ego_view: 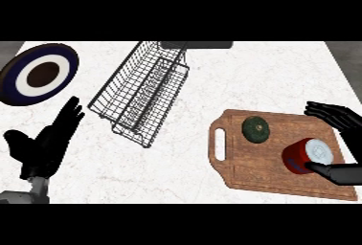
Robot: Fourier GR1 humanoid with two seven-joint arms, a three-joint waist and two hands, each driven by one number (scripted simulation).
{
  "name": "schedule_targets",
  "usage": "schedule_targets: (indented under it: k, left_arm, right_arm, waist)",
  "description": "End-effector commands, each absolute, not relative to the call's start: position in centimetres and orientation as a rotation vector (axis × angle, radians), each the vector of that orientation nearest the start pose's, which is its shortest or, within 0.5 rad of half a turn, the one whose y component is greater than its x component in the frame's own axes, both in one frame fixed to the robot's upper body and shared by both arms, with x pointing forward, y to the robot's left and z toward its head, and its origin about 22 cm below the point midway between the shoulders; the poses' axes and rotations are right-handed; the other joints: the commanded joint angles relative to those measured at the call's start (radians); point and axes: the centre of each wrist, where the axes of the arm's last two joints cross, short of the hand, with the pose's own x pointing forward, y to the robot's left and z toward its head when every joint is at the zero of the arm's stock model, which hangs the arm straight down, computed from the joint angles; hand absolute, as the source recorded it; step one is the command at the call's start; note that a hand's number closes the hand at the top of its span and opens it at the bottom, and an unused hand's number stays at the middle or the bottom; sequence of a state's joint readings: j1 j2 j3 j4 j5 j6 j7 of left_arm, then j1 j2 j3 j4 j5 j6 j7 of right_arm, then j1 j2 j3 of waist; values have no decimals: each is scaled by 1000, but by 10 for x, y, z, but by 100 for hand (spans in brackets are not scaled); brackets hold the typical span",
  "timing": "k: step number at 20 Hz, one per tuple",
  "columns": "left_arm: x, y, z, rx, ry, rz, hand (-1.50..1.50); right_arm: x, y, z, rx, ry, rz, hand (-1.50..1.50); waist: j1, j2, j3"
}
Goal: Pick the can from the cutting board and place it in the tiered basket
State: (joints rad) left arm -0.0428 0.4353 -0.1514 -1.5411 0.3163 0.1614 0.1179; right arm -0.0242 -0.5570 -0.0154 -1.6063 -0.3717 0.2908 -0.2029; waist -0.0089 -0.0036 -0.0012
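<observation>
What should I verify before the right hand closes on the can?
1. Can is on the cutting board: ok.
2. Right hand is open and brackets the can: ok.
3. Its thumb touches the can: cannot tell.
4. Dark green vegetable lies apart from the can: ok.
5. Path to the wire tiered basket, left of the board, is unobstructed: ok.
6. Left hand rests open at lower left: ok.

1. Left hand (pixel 48 141), at 8 o'clock: flat, fingers straight, pointing toward 1 o'clock; grey forearm (pixel 21 196) beneath it.
2. Right hand (pixel 341 117), at 4 o'clock edge: fingers and thumb (pixel 339 171) spread wide apart, pointing toward 9 o'clock.
</observation>
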Motion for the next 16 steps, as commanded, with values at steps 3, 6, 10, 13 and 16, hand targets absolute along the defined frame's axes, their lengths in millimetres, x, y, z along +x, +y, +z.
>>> schedule_targets:
  k: [3, 6, 10, 13, 16]
  left_arm:
    - [255, 293, 35, 83, -1410, -78, 0]
    - [251, 300, 36, 95, -1427, -84, 0]
    - [250, 295, 34, 91, -1426, -72, 0]
    - [250, 292, 29, 83, -1417, -91, 0]
    - [254, 281, 32, 55, -1416, -98, 0]
  right_arm:
    - [244, -389, 140, -116, -1817, 734, -150]
    - [240, -401, 180, -297, -1733, 964, -150]
    - [237, -386, 215, -327, -1465, 1349, -150]
    - [233, -372, 212, -294, -1316, 1498, -150]
    - [227, -358, 219, -276, -1278, 1537, -150]
  waist:
    - [-6, -1, 1]
    - [-7, -3, 0]
    - [-2, -4, -2]
    - [3, 1, 0]
    - [1, 1, 0]
